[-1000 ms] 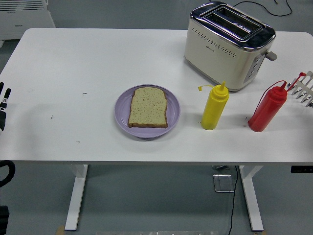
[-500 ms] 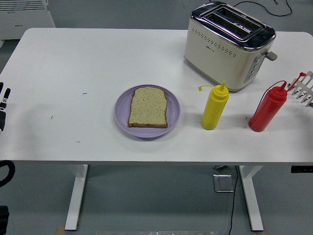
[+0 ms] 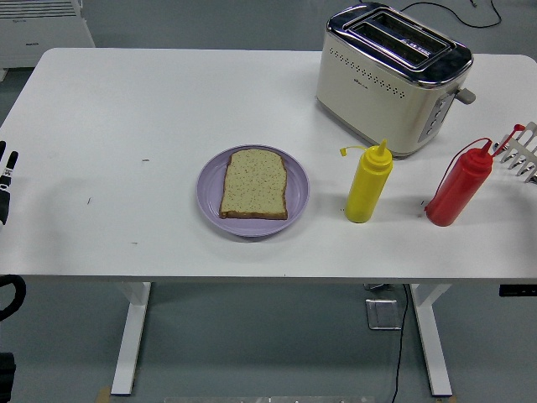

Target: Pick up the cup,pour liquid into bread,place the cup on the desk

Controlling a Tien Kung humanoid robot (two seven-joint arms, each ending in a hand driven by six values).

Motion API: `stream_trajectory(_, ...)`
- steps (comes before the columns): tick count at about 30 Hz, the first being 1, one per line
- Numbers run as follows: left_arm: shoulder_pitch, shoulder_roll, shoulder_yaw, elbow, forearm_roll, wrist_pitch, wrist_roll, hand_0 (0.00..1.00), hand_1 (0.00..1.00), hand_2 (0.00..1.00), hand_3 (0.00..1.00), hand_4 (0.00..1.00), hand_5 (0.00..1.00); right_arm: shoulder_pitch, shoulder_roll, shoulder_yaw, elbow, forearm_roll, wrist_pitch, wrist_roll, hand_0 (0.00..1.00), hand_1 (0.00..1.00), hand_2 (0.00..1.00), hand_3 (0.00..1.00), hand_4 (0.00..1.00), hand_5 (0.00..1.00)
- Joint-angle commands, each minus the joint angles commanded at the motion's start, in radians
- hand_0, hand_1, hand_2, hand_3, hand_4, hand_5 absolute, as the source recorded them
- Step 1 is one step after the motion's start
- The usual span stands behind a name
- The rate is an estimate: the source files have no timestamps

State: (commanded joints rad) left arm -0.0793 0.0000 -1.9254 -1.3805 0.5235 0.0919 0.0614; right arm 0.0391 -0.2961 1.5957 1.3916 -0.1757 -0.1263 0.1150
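Observation:
A slice of bread (image 3: pixel 254 183) lies on a purple plate (image 3: pixel 211 200) at the table's middle. A yellow squeeze bottle (image 3: pixel 368 183) stands upright to the right of the plate, its cap flipped open to the left. A red squeeze bottle (image 3: pixel 458 185) stands upright further right. A white slotted rack shows at the right edge, just right of the red bottle's tip. My left hand (image 3: pixel 7 180) hovers at the left edge, far from everything. No cup is in view.
A cream and chrome toaster (image 3: pixel 391 76) stands at the back right, behind the bottles. A cable runs behind it. The white table (image 3: pixel 151 117) has small dark specks on its left half.

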Motion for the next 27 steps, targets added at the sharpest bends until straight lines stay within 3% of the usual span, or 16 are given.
stream_trajectory(27, 0.007, 0.000, 0.007, 0.000, 0.000, 0.000, 0.000, 0.777, 0.730, 0.727, 0.659, 0.524, 0.925, -0.003, 0.003, -0.002, 0.000, 0.005, 0.002, 0.004, 0.747, 0.698, 0.721, 0.767, 0.605, 0.633)
